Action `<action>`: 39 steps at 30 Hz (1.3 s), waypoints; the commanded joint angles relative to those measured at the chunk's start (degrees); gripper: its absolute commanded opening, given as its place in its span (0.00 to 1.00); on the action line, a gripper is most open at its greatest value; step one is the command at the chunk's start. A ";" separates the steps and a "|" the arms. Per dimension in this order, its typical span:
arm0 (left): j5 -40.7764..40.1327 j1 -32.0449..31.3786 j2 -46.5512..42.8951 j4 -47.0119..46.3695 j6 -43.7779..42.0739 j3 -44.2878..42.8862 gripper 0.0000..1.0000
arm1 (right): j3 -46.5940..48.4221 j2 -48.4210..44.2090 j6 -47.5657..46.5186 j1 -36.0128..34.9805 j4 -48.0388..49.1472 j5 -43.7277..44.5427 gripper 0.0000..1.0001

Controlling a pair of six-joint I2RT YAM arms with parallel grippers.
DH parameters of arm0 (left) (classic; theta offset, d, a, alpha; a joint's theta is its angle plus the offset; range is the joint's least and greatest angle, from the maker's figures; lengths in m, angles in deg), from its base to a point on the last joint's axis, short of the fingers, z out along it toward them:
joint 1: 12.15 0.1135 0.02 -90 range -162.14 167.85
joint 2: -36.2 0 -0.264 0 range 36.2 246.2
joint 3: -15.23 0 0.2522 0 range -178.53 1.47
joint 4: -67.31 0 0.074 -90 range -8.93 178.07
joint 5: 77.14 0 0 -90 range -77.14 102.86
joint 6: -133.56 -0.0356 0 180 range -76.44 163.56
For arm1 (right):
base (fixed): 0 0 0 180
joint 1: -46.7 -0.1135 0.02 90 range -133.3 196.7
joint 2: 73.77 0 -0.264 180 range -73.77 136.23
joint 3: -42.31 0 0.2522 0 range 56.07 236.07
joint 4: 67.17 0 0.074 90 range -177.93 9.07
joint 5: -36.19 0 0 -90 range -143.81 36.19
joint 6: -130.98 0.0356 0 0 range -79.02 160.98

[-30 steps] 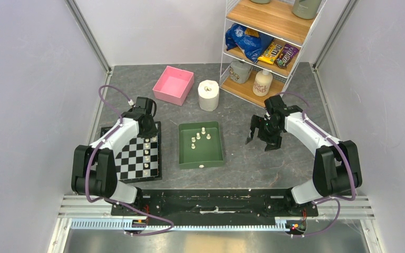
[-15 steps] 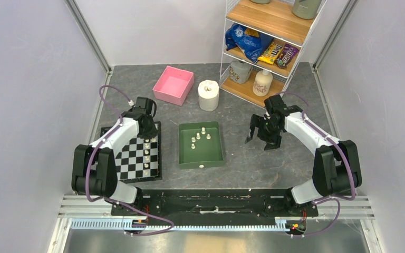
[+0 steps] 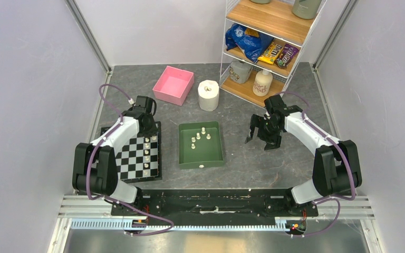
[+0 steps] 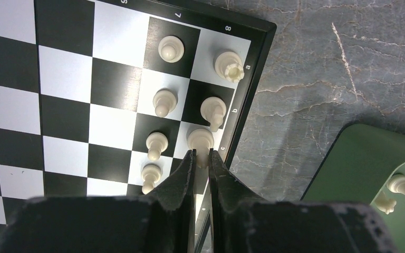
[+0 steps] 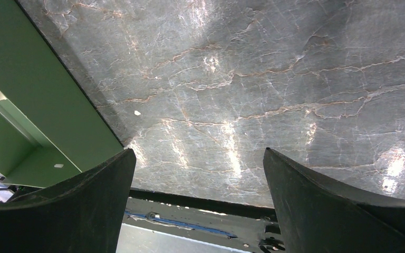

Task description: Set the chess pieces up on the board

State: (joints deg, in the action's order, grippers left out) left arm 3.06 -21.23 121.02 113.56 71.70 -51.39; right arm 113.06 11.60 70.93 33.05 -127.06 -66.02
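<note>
Left wrist cam: L claw [image 4: 202,154] nearly closed, tips pinching a chess piece [image 4: 200,138] standing on board [image 4: 63,79] edge sq by letter c, w/ 6 others beside it. R claw [image 5: 198,153] spread wide, holding nothing, over table [image 5: 253,79] beside green tray [image 5: 26,95]; spare pieces [image 3: 198,136] in tray.

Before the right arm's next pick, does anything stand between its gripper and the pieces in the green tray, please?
Only the wall of the green tray and bare tabletop lie between the open right gripper and the pieces.
</note>
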 commanded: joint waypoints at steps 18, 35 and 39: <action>1.18 0.38 0.00 2.26 -0.53 0.79 0.02 | 0.46 0.43 -0.38 0.21 0.69 -0.73 0.99; -0.44 0.38 -0.94 4.03 -0.31 -0.09 0.29 | 0.66 0.29 -0.43 0.22 0.69 -0.98 0.99; -0.01 0.38 -2.63 3.66 -0.33 -0.57 0.35 | 0.75 0.17 -0.37 0.25 0.70 -1.11 0.99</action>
State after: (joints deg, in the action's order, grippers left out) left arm 3.50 -21.10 120.95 116.77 71.74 -51.33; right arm 113.06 11.60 70.93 33.05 -127.06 -66.04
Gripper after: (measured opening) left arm 0.317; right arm 0.993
